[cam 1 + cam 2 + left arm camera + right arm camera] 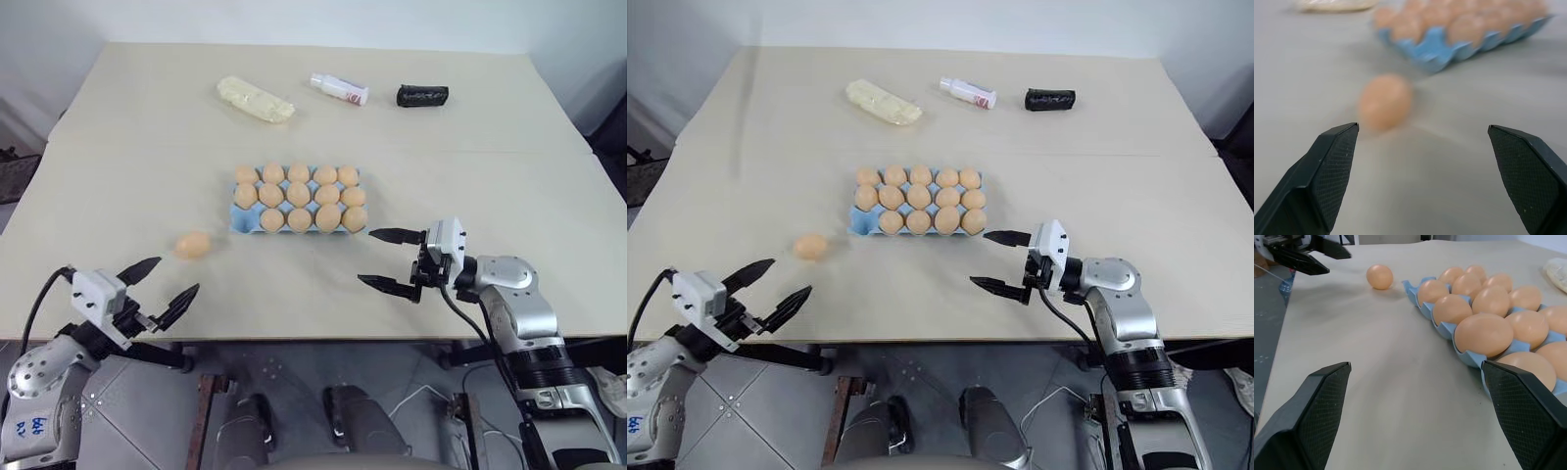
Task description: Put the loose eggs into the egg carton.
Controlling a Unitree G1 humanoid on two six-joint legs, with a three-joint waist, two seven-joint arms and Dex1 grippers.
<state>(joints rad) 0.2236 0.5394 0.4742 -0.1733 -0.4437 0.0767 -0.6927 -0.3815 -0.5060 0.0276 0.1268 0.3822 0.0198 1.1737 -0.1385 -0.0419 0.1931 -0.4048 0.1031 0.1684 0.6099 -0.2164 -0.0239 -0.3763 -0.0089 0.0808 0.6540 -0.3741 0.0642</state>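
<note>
One loose egg (193, 245), tan-orange, lies on the table just left of and nearer than the egg carton (239, 222). The carton is a light-blue tray holding several eggs, and its near-left cup is bare. My left gripper (179, 274) is open at the table's front edge, its tips a short way from the loose egg (1385, 102), which sits ahead of the left finger. My right gripper (365, 256) is open and holds nothing. It points left, near the carton's (1422, 308) near-right corner. The right wrist view also shows the loose egg (1379, 276) beyond the carton.
A pale yellow packet (255, 99), a white bottle (340, 89) and a black pouch (422, 95) lie in a row at the back of the table. The table's front edge (294, 338) runs just under both grippers.
</note>
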